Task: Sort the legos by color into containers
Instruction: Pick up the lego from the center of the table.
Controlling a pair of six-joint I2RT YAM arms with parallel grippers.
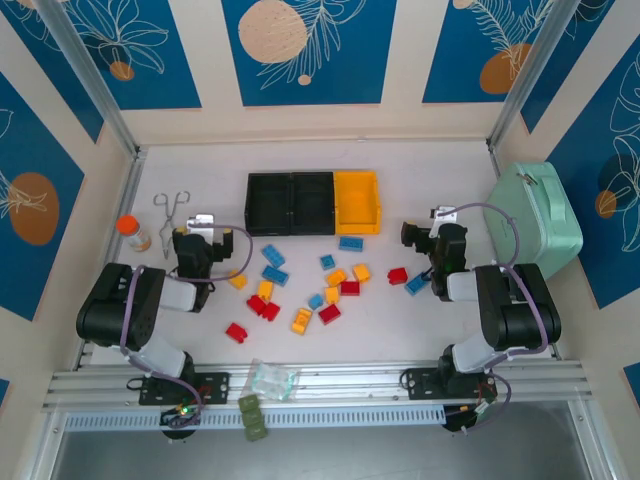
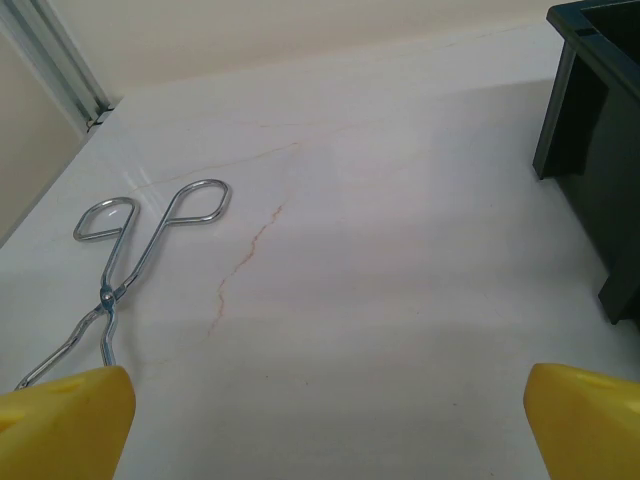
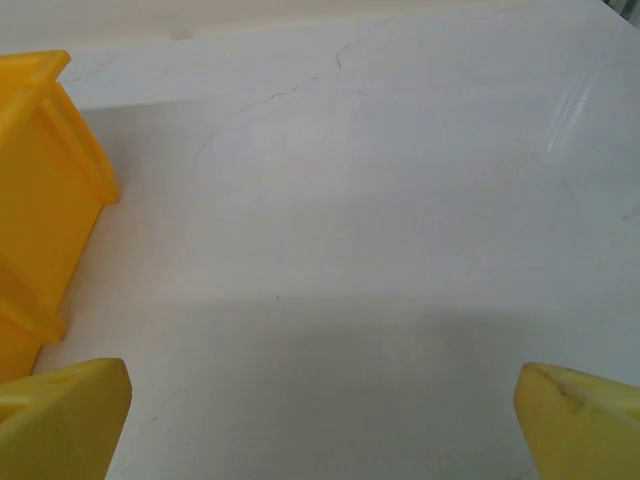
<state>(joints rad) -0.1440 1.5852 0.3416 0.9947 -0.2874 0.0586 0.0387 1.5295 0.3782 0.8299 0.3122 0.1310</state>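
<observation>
The legos [image 1: 300, 285] lie scattered on the white table in front of the containers, in red, light blue and yellow-orange. The containers stand in a row at the back: two black bins [image 1: 290, 203] and one yellow bin [image 1: 357, 203]. My left gripper [image 1: 207, 232] is left of the bricks, open, its yellow fingertips [image 2: 62, 420] wide apart over bare table, with a black bin [image 2: 600, 150] to its right. My right gripper [image 1: 438, 228] is right of the bricks, also open and holding nothing, with the yellow bin [image 3: 40, 200] to its left.
Metal forceps [image 1: 172, 215] [image 2: 140, 245] and an orange-capped bottle [image 1: 132, 232] lie at the left. A large mint-green case [image 1: 535, 220] stands at the right wall. A clear plastic bag [image 1: 272, 380] rests on the front rail.
</observation>
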